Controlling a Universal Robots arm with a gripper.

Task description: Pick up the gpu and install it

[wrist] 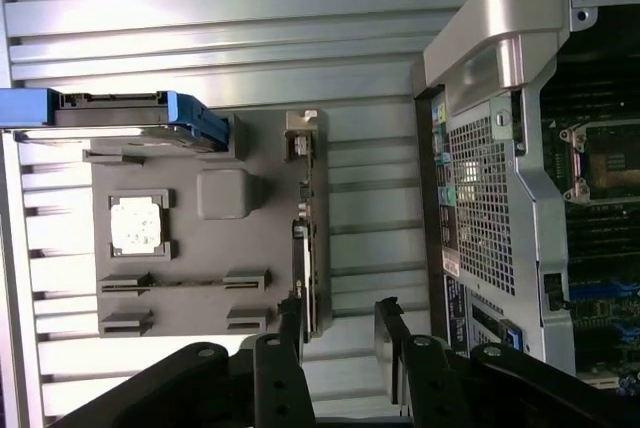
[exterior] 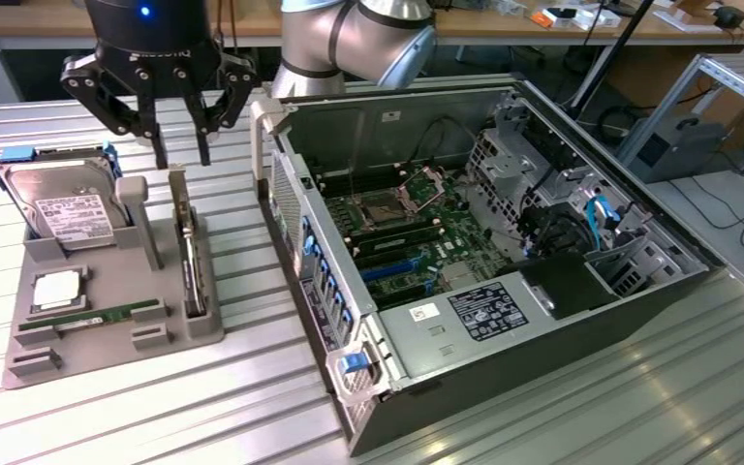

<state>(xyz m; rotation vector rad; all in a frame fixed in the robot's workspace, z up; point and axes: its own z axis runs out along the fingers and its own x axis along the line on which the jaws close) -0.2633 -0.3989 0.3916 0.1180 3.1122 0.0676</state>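
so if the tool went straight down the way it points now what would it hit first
Probably the gpu, standing on edge in the gray holder below the open tool. The wrist view puts the card nearer one finger than the middle, so that finger may touch its top edge first.

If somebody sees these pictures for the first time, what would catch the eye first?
First, the big open computer case on the exterior view's right, motherboard exposed. On that view's left, a gray tray holds a hard drive and the gpu standing on edge, with the black gripper open just above.
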